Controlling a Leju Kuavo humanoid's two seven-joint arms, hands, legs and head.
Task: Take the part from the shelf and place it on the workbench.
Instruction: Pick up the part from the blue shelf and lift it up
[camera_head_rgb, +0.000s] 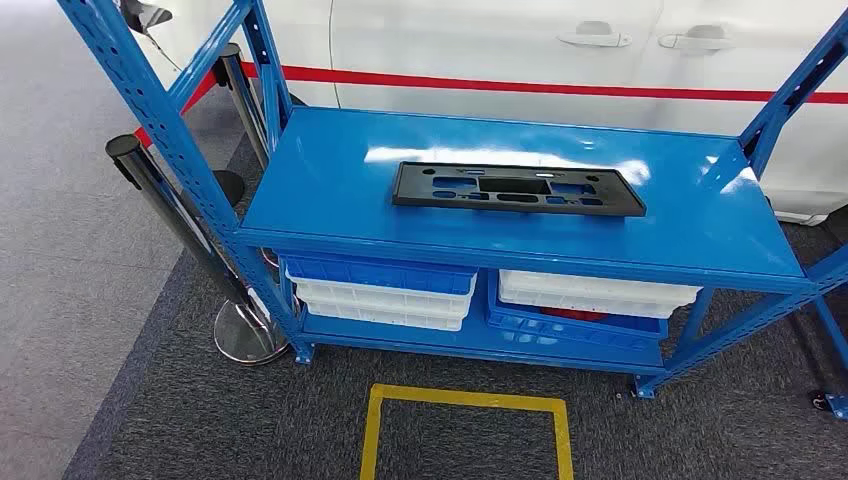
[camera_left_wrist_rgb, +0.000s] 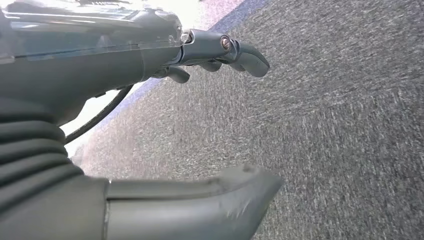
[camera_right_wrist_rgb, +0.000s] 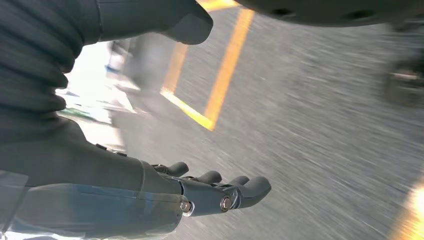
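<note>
The part (camera_head_rgb: 518, 188), a flat black plate with cut-outs, lay alone on the shelf (camera_head_rgb: 320, 185) top, likely staged there for an easy reach. Both arms hung low over grey carpet: the left robot hand (camera_left_wrist_rgb: 150, 120) and right robot hand (camera_right_wrist_rgb: 150, 165) held nothing, fingers apart and loosely bent. Bins (camera_head_rgb: 380, 292) sat below; a yellow floor square (camera_head_rgb: 466, 404) lay in front, and a white car (camera_head_rgb: 480, 45) stood behind.

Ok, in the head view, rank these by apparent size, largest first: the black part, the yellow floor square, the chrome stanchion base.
1. Black part
2. Yellow floor square, cropped by the frame edge and nearer the camera, so unsure against the part
3. Chrome stanchion base
</note>
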